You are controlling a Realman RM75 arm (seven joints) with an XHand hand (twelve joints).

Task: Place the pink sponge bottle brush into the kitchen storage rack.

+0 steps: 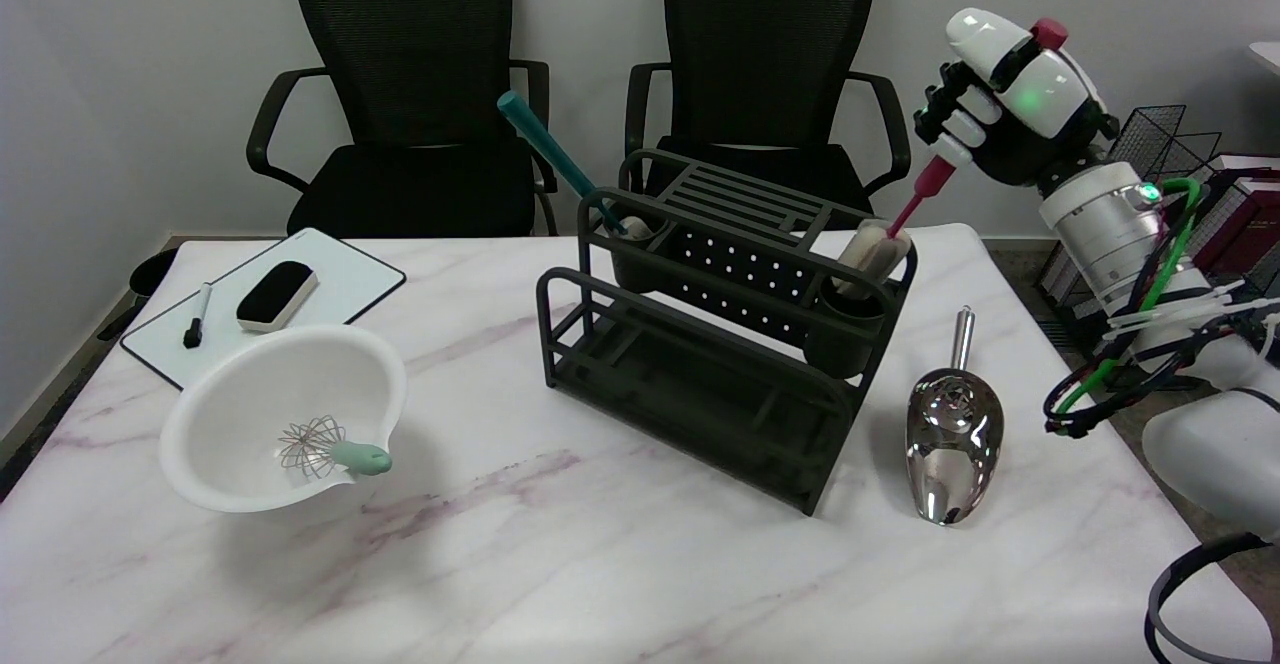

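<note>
Far left: whiteboard (330,289) with marker (196,315) and eraser (276,295), parked out of the way at the table's far left corner. Nearer, white bowl (250,394) standing upright, whisk (325,451) resting inside it, handle over the rim.

Centre: dark kitchen storage rack (700,364), two cups on its upper tier. Left cup (630,244) holds a teal-handled brush (548,152), leaning far-left because the cup is shallow.

Right cup (845,329): pink sponge bottle brush (880,244) goes in here, sponge head down and at the cup mouth, probably partly inside, though the rim hides the tip. Handle tilts up and right toward the holder, so the angle follows the arm's reach from the right.

Right of rack, near: metal scoop (950,439) lying flat on the table, handle pointing far.

Far right, up in the air: right hand (1000,94) wrapped around the top of the pink handle, fingers curled tight, handle end poking out above. Gripped high so the fingers stay clear of the rack. Placement looks nearly done; release not yet made.
</note>
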